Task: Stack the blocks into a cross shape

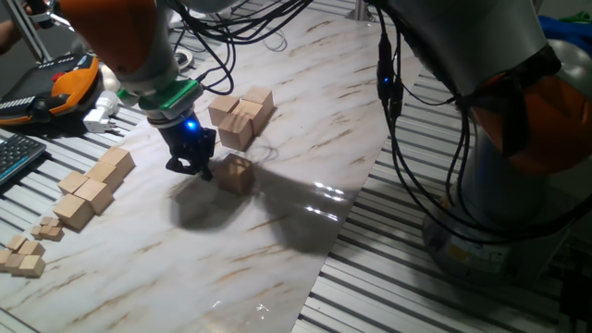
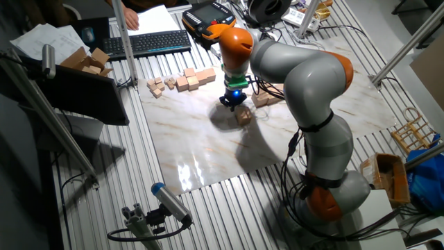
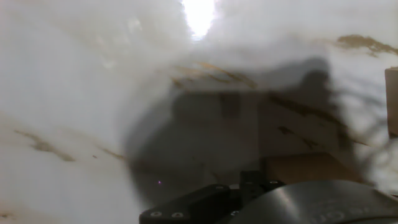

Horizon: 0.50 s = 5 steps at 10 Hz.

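Note:
My gripper hangs low over the marble board, just left of a single tan block that rests on the board. Its dark fingers look spread, with nothing between them, and the block sits beside the near fingertip, not inside the jaws. Behind it, a cluster of blocks is piled together. The other fixed view shows the gripper above the lone block, with the cluster to its right. The blurred hand view shows a block's top at the bottom and another block at the right edge.
A row of joined tan cubes lies at the board's left side, with small cubelets nearer the front. A keyboard and an orange pendant sit off the board to the left. The arm's base stands to the right.

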Each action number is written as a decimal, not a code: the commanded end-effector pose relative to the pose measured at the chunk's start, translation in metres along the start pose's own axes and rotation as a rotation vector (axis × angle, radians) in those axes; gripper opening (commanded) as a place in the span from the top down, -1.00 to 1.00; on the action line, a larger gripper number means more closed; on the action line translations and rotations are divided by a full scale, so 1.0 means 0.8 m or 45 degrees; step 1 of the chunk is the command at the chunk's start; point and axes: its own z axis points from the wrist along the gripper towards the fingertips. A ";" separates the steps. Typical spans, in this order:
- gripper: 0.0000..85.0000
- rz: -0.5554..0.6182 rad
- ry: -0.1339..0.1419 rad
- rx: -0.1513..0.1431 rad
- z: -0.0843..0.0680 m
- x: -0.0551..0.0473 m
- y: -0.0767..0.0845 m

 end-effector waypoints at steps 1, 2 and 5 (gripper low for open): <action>1.00 -0.004 -0.013 0.013 0.000 0.000 0.000; 1.00 -0.003 -0.020 0.004 0.000 0.000 0.000; 1.00 -0.011 -0.049 -0.018 0.000 0.000 0.000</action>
